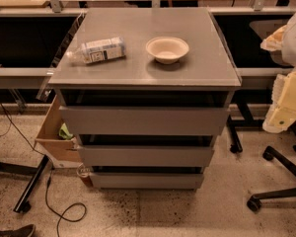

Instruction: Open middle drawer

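The hand [285, 100] hangs at the right edge of the camera view, a pale cream shape level with the upper part of the grey cabinet [222, 107] and well apart from it. It is spread wide open. It holds nothing that can be seen.

The middle drawer [145, 156] lies lower than the hand and across from it, on the cabinet's front face. It sits between the taller top drawer [144, 121] and the lowest drawer [147, 180]. It looks closed: its flat front shows no handle, only a dark slot along its upper edge, and none of its inside is visible. The task appears not yet begun.

The likeliest trouble is picking the wrong front. The three are stacked close and look alike, so a reach that lands slightly high would catch the top drawer instead. With no handle, the only purchase seems to be the narrow slot, and a shallow hook there could slip off the edge.

A sharp pull might jolt the whole cabinet. On the desk [197, 19], farther from the hand than the bowl [167, 49], a bottle [97, 50] lies on its side and could roll off. Below the hand, a chair base [281, 181] stands close and could foul the arm as it comes down.
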`<state>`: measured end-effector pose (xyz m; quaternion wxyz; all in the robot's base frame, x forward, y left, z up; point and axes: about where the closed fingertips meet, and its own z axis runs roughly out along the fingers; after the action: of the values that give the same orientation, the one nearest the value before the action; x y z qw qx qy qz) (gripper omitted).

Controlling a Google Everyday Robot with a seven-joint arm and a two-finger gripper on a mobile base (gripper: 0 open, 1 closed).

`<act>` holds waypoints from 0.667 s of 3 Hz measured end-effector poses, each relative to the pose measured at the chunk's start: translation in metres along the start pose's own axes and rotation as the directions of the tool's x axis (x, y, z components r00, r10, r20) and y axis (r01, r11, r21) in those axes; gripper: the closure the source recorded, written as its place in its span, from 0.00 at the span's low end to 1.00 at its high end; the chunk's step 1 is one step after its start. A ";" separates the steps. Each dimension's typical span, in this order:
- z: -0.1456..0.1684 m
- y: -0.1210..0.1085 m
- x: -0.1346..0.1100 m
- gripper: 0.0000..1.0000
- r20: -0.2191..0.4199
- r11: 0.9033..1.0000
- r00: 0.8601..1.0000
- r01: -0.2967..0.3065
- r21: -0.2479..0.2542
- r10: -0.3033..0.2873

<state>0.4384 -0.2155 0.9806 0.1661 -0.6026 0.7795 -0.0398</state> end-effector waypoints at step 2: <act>0.000 -0.002 -0.003 0.00 0.015 1.000 1.000 -0.001 0.017 0.001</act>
<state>0.4409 -0.2129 0.9813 0.1771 -0.6012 0.7781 -0.0416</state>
